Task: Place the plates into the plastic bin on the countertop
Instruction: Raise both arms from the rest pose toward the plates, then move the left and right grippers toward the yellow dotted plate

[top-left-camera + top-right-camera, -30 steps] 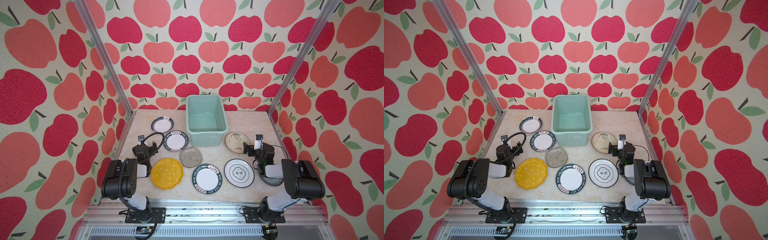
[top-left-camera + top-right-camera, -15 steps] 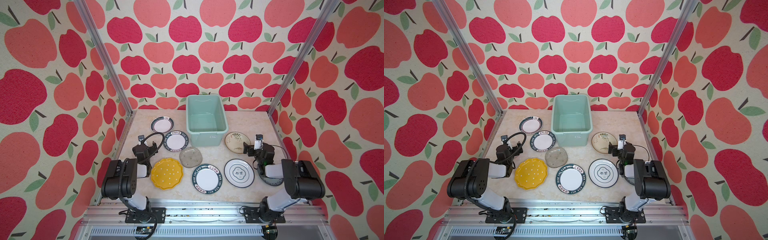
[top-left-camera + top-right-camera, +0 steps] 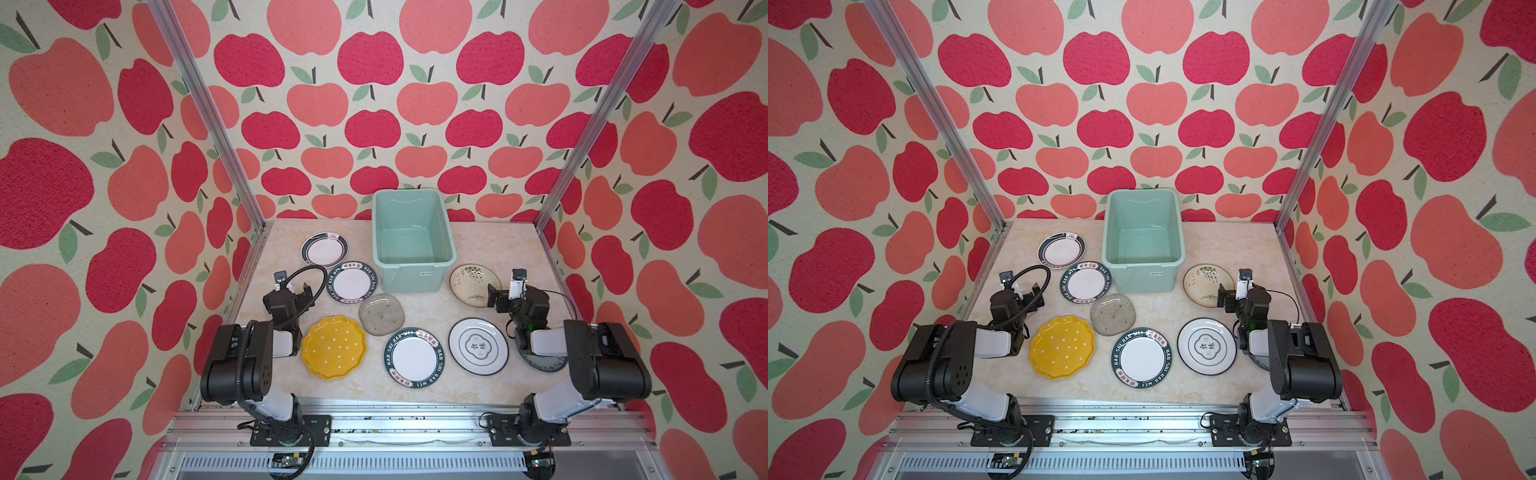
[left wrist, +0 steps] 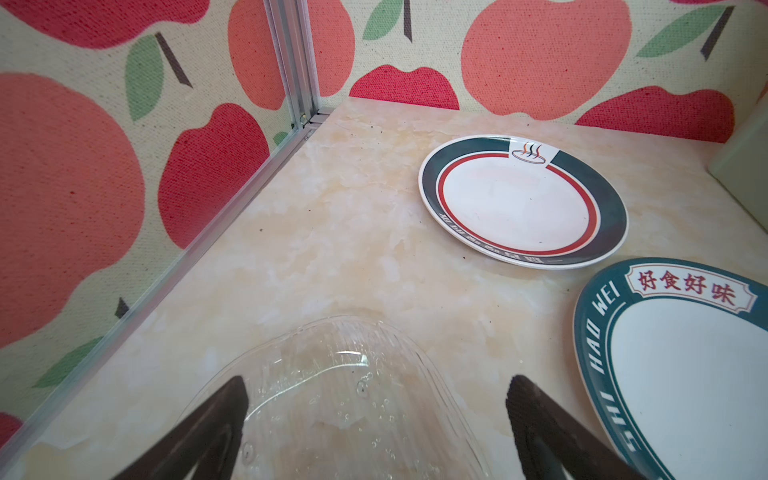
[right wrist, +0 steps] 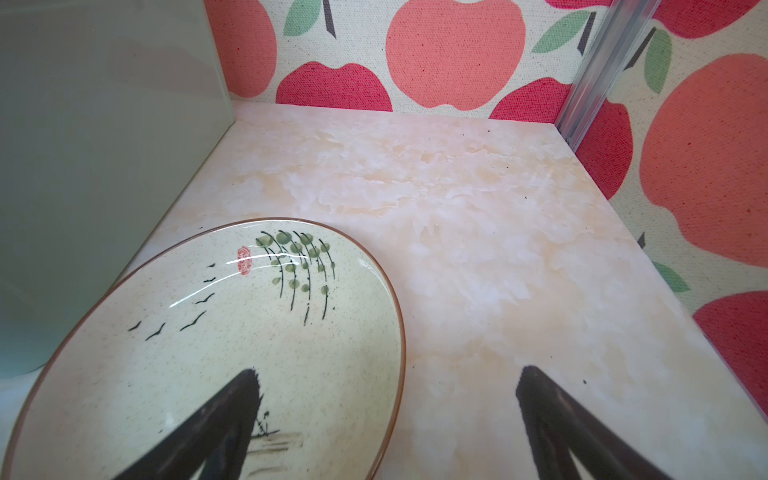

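Observation:
The empty mint-green plastic bin (image 3: 413, 264) stands at the back of the countertop (image 3: 498, 245). Several plates lie in front of it: green-rimmed ones (image 3: 324, 248) (image 3: 352, 281) (image 3: 414, 358), a clear glass one (image 3: 381, 313), a yellow dotted one (image 3: 333, 347), a white blue-lined one (image 3: 478, 346) and a cream one (image 3: 475, 280). My left gripper (image 4: 376, 415) is open low over another clear glass plate (image 4: 332, 395). My right gripper (image 5: 386, 407) is open astride the cream plate's (image 5: 249, 332) edge, holding nothing.
A blue-patterned plate (image 3: 544, 363) lies partly hidden under the right arm. Aluminium rails (image 4: 232, 208) and apple-patterned walls close in the left, right and back sides. The bin's wall (image 5: 95, 145) rises close beside the cream plate.

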Controlling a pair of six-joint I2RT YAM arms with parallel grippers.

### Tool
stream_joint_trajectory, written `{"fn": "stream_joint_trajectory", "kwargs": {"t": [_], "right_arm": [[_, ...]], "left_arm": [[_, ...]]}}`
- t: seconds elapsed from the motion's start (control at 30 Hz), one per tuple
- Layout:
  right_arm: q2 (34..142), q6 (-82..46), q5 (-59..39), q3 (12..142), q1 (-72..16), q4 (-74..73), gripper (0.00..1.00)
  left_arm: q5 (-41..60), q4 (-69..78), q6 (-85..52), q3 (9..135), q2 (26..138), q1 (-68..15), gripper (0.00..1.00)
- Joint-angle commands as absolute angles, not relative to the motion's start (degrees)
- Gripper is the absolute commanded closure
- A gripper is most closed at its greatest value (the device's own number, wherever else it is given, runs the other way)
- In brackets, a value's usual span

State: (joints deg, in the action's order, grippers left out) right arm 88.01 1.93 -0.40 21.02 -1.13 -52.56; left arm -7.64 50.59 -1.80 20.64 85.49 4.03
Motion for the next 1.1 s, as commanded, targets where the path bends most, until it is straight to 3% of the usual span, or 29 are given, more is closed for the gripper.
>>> {"fn": "stream_joint_trajectory", "kwargs": {"t": [0.0,0.1,0.23,0.3,0.4,0.5,0.6,0.77,0.97,1.07], "right_arm": [[81.6,2.4,0.2,23.4,-1.4,-44.7,0.0],[74.1,0.5,-1.2,25.4,-1.5,-35.7,0.0],[64.2,-22.4,-1.4,34.4,-0.4,-11.7,0.0],[62.4,-32.9,-9.6,38.2,1.3,-3.6,0.0],[60.3,-42.3,-24.0,37.6,3.5,-6.2,0.01],[56.1,-49.6,-26.1,36.4,3.1,-6.7,0.01],[50.9,-50.5,-24.0,39.0,0.1,2.6,0.01],[45.7,-54.1,-17.7,42.3,-12.2,15.0,0.03],[45.5,-65.2,1.2,40.9,-38.4,18.1,0.06],[50.3,-67.9,10.6,41.2,-51.2,13.0,0.05]], "left_arm": [[-10.5,39.3,-1.7,22.3,72.6,3.1,0.01],[-9.4,20.9,-4.2,27.3,59.4,3.2,0.01],[-11.9,-17.7,-24.0,41.7,47.3,5.7,0.01],[-4.2,-32.0,-29.6,48.0,45.2,9.1,0.01],[13.4,-42.4,-30.3,53.3,42.8,14.1,0.01],[19.4,-51.2,-33.9,56.2,42.1,15.4,0.01],[21.5,-63.5,-35.4,60.4,46.5,15.3,0.01],[20.7,-75.6,-32.9,63.8,53.7,11.7,0.01],[14.6,-76.6,-32.7,63.8,57.6,8.0,0.01],[10.4,-75.4,-33.1,62.5,60.5,6.8,0.01]]}}
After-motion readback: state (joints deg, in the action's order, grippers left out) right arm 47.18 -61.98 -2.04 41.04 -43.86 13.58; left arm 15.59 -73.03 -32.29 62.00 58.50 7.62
